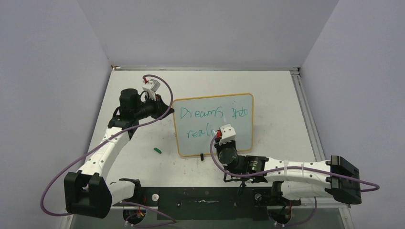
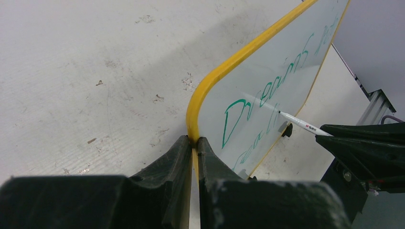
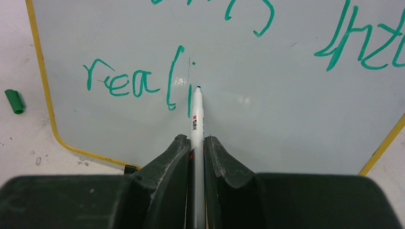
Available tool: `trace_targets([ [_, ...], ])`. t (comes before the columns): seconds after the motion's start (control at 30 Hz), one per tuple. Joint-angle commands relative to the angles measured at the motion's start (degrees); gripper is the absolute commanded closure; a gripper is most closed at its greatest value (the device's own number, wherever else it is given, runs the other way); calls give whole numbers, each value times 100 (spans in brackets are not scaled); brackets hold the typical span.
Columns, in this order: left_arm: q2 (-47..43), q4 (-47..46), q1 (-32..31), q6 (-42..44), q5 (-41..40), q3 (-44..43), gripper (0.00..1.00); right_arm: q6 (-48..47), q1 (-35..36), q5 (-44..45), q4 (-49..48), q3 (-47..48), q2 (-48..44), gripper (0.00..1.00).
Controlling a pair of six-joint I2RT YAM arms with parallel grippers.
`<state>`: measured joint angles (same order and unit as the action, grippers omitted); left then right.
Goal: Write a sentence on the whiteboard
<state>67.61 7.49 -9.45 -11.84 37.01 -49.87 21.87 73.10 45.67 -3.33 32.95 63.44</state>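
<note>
The whiteboard (image 1: 239, 112) with a yellow frame stands tilted on the table. The green sentence (image 1: 210, 114) on it reads "Dreams into" on the top line and "reali" (image 3: 138, 83) below. My left gripper (image 2: 194, 139) is shut on the board's left yellow edge (image 2: 215, 76). My right gripper (image 3: 196, 138) is shut on a white marker (image 3: 196, 112). The marker's tip (image 3: 197, 88) is at the board just right of the "i" stroke. The marker also shows in the left wrist view (image 2: 301, 123). The right gripper sits in front of the board's lower middle (image 1: 224, 138).
A green marker cap (image 1: 157, 150) lies on the table left of the board's lower corner; it also shows in the right wrist view (image 3: 14, 101). A black clip foot (image 1: 202, 156) sits under the board. Walls enclose the table on three sides.
</note>
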Motion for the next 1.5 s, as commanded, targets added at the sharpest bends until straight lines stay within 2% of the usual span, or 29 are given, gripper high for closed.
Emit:
trace_targets([
  [0.0,-129,-169,-74,-83,175,-111,100,273,-77,205,223,36,54,95],
  [0.2,-130,-169,-74,-82,183,-111,100,536,-82,486,775,46,-171,95],
  [0.37,-129,-174,-66,-82,184,-111,100,570,-80,531,851,43,-225,95],
  [0.73,-100,-177,-74,-91,184,-111,100,-149,46,375,82,158,-400,95],
  [1.07,-104,-176,-70,-82,179,-110,100,-653,-93,375,-513,236,0,95],
  [1.47,-112,-169,-75,-89,193,-120,100,277,168,476,504,154,-33,95],
])
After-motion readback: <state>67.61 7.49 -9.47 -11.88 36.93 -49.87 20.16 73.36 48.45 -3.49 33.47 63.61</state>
